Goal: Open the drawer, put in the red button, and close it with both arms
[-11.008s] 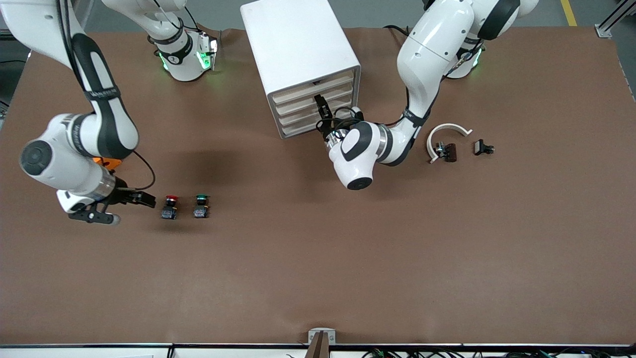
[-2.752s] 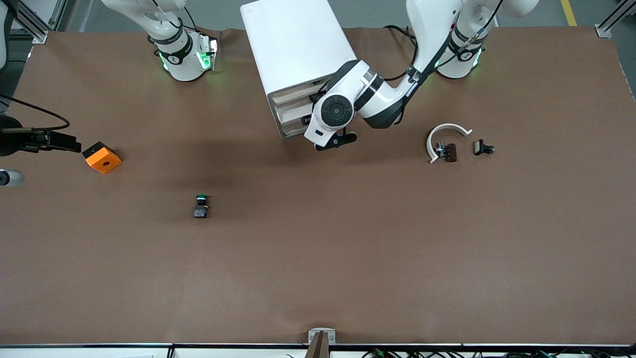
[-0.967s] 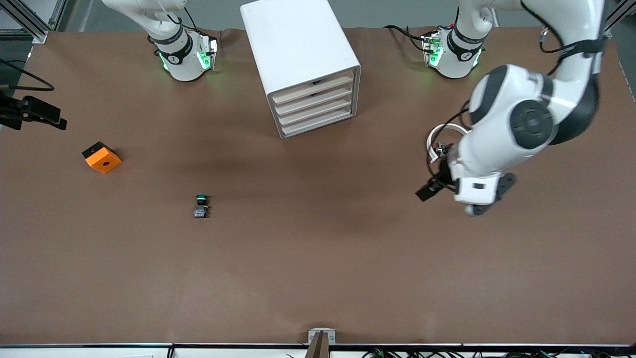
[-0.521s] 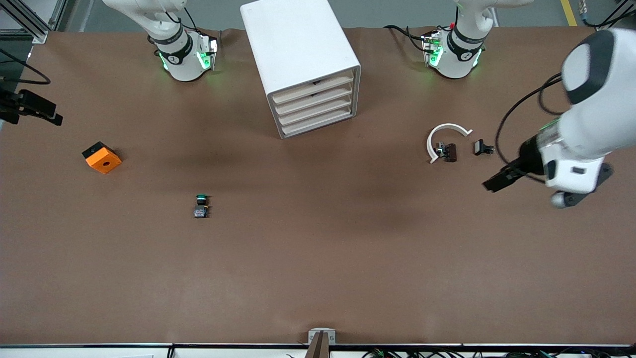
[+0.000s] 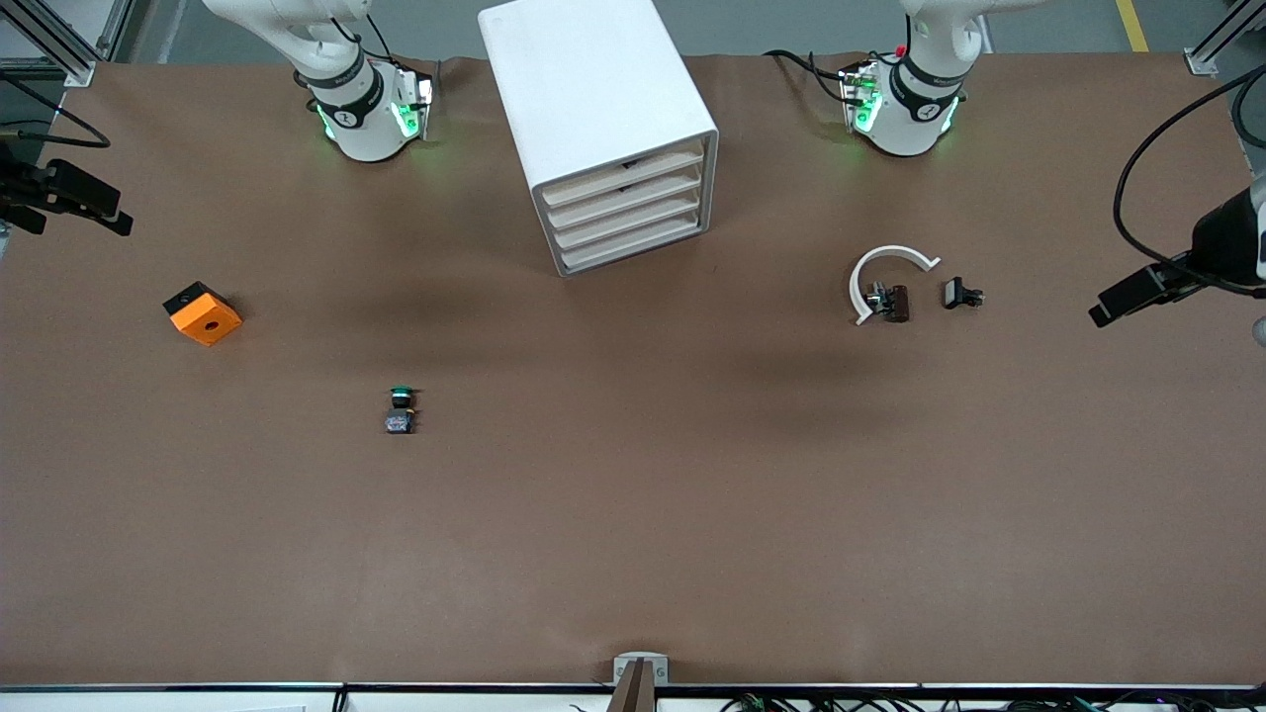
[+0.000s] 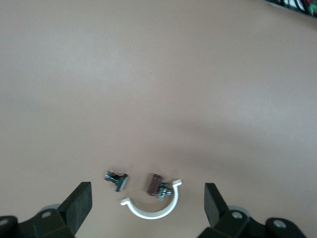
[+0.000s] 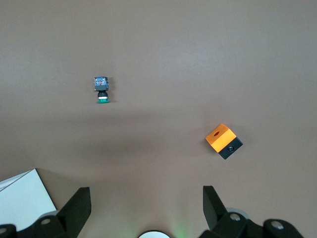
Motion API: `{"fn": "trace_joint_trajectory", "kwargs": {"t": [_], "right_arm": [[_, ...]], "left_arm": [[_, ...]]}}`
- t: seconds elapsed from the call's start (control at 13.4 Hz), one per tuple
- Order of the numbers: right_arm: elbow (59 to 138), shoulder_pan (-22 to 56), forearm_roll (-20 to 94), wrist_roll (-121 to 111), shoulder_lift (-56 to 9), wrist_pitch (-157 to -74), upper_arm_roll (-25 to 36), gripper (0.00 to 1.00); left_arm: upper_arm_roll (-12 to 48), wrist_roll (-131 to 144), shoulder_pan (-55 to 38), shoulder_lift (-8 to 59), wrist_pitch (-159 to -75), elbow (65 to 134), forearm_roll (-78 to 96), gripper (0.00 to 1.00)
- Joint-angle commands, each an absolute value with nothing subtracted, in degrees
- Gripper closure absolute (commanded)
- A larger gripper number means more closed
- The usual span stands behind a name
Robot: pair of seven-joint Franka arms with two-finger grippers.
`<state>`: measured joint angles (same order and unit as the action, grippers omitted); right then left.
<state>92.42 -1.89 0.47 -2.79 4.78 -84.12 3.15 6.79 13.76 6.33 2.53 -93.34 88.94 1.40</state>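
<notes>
The red button is not in view now. The white drawer cabinet [image 5: 603, 119] stands between the arm bases, and all its drawers [image 5: 628, 213] look shut. My left gripper [image 5: 1130, 297] hangs over the table's edge at the left arm's end. In the left wrist view it [image 6: 147, 194] is open and empty, high above small parts. My right gripper [image 5: 84, 205] hangs over the table's edge at the right arm's end. In the right wrist view it [image 7: 144, 199] is open and empty.
A green-capped button [image 5: 401, 408] [image 7: 102, 90] stands mid-table. An orange block [image 5: 203, 312] [image 7: 224, 141] lies toward the right arm's end. A white C-shaped clamp [image 5: 885, 272] [image 6: 151, 210], a brown part [image 5: 895, 303] and a black clip [image 5: 961, 294] lie toward the left arm's end.
The left arm has swung from in front of the cabinet out to its own end of the table. The red button seen 11 s ago is gone from the table. The right gripper moved up.
</notes>
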Motion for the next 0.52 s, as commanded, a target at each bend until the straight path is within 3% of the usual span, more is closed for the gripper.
{"fn": "trace_joint_trajectory", "kwargs": {"t": [0.0,0.45], "right_arm": [[94.04,-1.41,0.97,-2.29,6.5,-84.9,3.78,0.0],[93.87,-1.67,1.05,-2.2,6.5,-84.9,3.87,0.0]], "left_arm": [[6.77,9.4,5.02,-3.77,-88.88,91.67,-0.09,0.0],[6.07,8.53,-0.59,-10.8,-87.36,97.99,-1.41,0.0]]}}
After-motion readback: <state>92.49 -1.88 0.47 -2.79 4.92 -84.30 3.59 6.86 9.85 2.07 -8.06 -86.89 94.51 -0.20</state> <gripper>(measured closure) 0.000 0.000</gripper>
